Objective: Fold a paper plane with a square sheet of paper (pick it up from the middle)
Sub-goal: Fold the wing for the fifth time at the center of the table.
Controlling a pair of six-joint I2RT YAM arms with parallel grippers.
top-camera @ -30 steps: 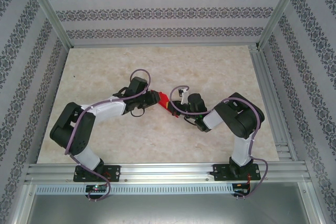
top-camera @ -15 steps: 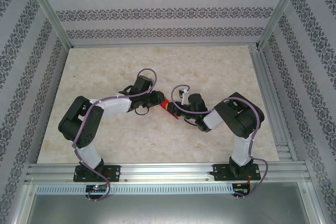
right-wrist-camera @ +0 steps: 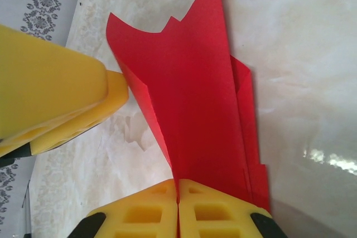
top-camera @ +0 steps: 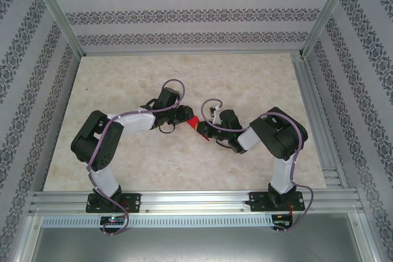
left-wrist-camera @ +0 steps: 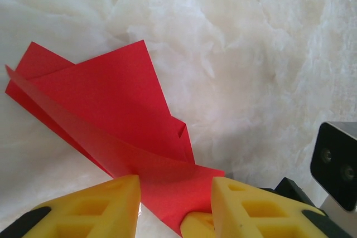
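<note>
Your right gripper (right-wrist-camera: 178, 187) is pinched shut on the folded red paper (right-wrist-camera: 195, 110) at the middle of the table (top-camera: 258, 84). Your left gripper (left-wrist-camera: 175, 188) stands open, with a paper corner between its fingers.

The top camera hangs above and behind my bases, looking down from afar on the whole table (top-camera: 123, 78). Each wrist camera rides close, looking out past my left gripper (left-wrist-camera: 174, 185) or my right gripper (right-wrist-camera: 178, 187). All three share the folded red paper (top-camera: 192, 123).
</note>
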